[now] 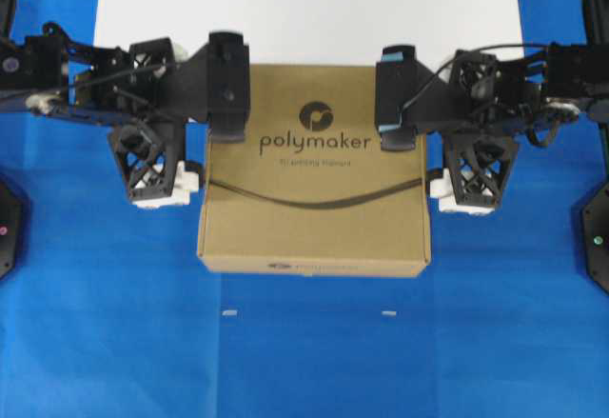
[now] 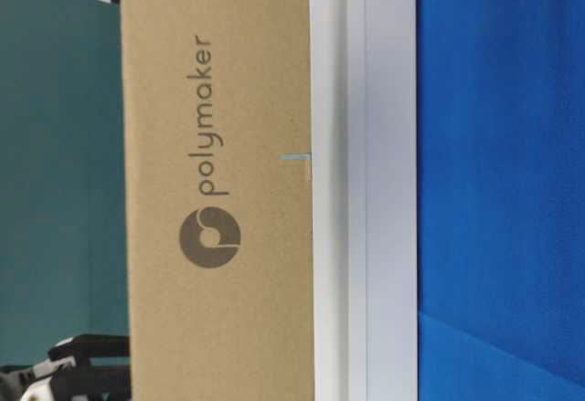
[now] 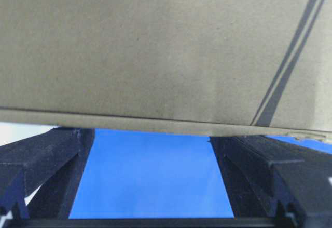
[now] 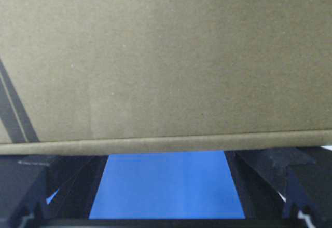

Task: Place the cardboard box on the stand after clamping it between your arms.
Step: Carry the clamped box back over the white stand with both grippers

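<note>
The cardboard box (image 1: 314, 185), flat and brown with the "polymaker" logo and a curved dark line on top, is pinched between my two arms. My left gripper (image 1: 195, 118) presses on its left side and my right gripper (image 1: 433, 118) on its right side. Both are open, jaws spread wide along the box's edges. In the left wrist view the box (image 3: 155, 46) fills the top above the gripper (image 3: 150, 134); the right wrist view shows the same box (image 4: 166, 56) and gripper (image 4: 166, 152). The white stand (image 1: 304, 9) lies just behind the box. I cannot tell whether the box touches it.
Blue cloth (image 1: 304, 361) covers the table around the box. Two small white marks (image 1: 228, 312) lie on it in front of the box. In the turned table-level view the box (image 2: 219, 191) sits against the white stand (image 2: 366, 191), with gripper parts (image 2: 73, 364) at the frame's edge.
</note>
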